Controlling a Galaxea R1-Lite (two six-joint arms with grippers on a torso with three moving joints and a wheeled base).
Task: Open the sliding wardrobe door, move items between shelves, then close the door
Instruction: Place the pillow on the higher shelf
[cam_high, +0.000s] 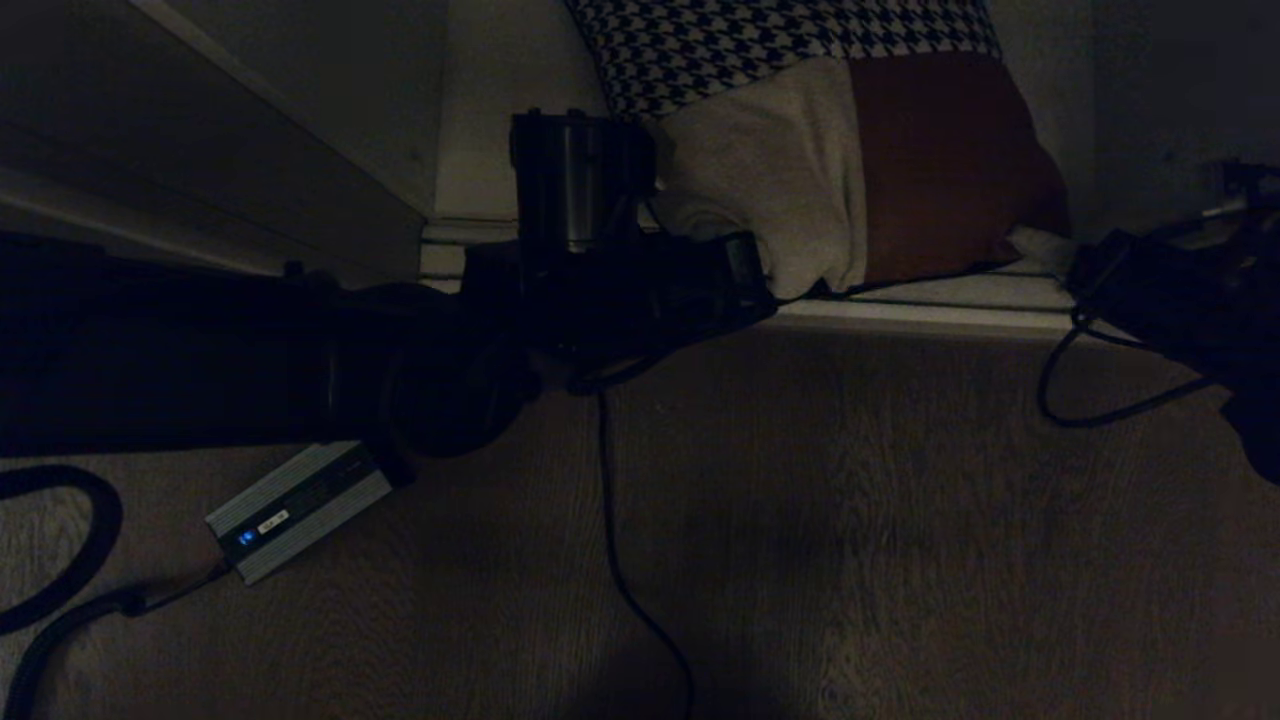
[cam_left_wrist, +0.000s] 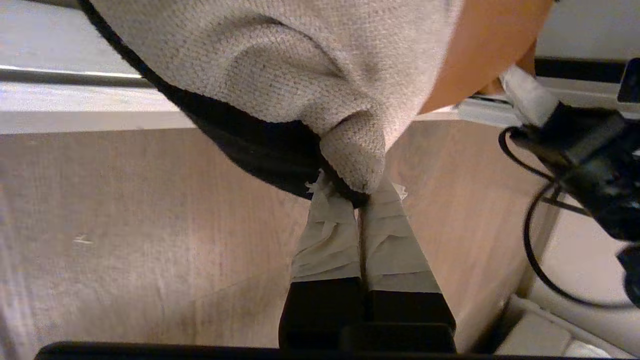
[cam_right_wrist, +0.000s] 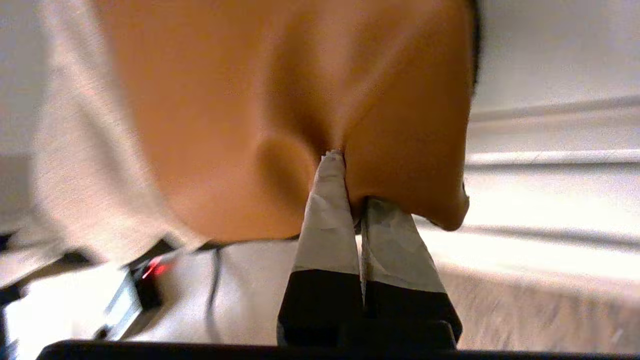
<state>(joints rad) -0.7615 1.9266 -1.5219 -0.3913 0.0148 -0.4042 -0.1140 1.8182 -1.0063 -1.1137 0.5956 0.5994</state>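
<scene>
A: How does the left arm sit?

B: It reaches in low from the left side of the head view, stretched over the wooden floor (cam_high: 850, 520), its wrist bent toward the wardrobe opening. The left gripper (cam_left_wrist: 361, 197) has its taped fingers (cam_left_wrist: 327, 235) pressed together on a pinched fold at the beige corner of the cushion (cam_high: 800, 170).

A: And the right one?

B: The right arm comes in from the right edge, angled toward the same cushion. The right gripper (cam_right_wrist: 350, 200) is clamped on the rust-brown block (cam_right_wrist: 280, 100), one fingertip dug into a dimple of the fabric.

A: Where is the cushion relative to them?

B: Just ahead of both grippers, its lower edge hanging over the ribbed floor track (cam_high: 920, 305), its houndstooth band (cam_high: 760, 40) farthest from the fingers.

A: Anything else near?

B: A small silver box (cam_high: 298, 510) with a blue light lies on the floor beneath the left arm, cables trailing beside it.
</scene>
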